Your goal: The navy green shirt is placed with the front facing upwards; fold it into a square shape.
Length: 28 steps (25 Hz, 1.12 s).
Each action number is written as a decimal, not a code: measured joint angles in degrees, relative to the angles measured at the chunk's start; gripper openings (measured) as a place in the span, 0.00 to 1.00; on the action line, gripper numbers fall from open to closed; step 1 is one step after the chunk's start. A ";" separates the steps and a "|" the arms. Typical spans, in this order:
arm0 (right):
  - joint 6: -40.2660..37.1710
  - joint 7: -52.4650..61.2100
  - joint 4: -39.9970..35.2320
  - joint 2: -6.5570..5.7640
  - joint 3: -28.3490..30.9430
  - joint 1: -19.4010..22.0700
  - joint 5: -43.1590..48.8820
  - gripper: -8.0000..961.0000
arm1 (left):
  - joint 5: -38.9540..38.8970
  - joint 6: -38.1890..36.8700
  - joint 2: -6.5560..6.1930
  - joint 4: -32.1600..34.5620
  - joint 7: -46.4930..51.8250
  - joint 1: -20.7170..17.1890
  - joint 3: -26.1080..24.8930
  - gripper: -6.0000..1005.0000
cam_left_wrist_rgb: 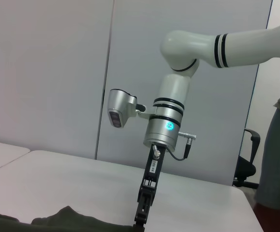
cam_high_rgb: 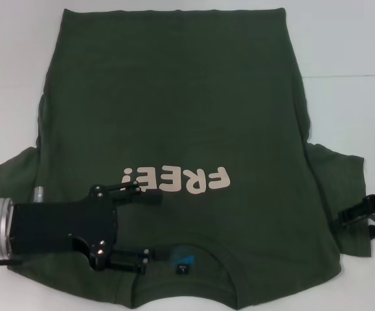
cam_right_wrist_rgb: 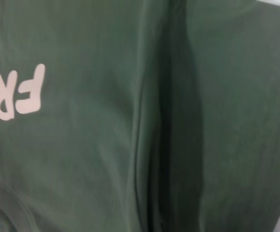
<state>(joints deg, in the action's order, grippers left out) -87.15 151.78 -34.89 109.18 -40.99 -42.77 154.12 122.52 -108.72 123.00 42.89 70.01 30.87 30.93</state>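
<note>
**Head view: shirt spread flat, left gripper spread over it**

Head view: the navy green shirt (cam_high_rgb: 174, 116) lay front-up across the white table (cam_high_rgb: 349, 39), collar at the lower edge. The left gripper (cam_high_rgb: 149, 227), lower left, was spread wide over the chest. The right gripper (cam_high_rgb: 368, 217) sat at the right sleeve; it was open.

Left wrist view: the right gripper (cam_left_wrist_rgb: 140, 217) pointed down at the shirt's edge.

Right wrist view: green cloth with a lengthwise crease filled the frame.

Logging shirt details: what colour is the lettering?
Cream lettering on the shirt, best in the head view.

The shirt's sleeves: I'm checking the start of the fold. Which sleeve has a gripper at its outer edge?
The sleeve on the robot's right: the right gripper sits at its edge. The left gripper is open over the shirt near the collar instead.
</note>
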 joint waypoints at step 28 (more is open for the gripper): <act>-0.66 -0.30 -0.68 -0.02 -0.60 0.22 -0.04 0.26 | 0.00 0.18 0.05 0.00 0.00 -0.24 -0.21 0.91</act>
<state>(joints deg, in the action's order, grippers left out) -87.81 151.48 -35.57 109.15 -41.58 -42.55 154.08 122.52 -108.54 123.05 42.89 70.01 30.63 30.72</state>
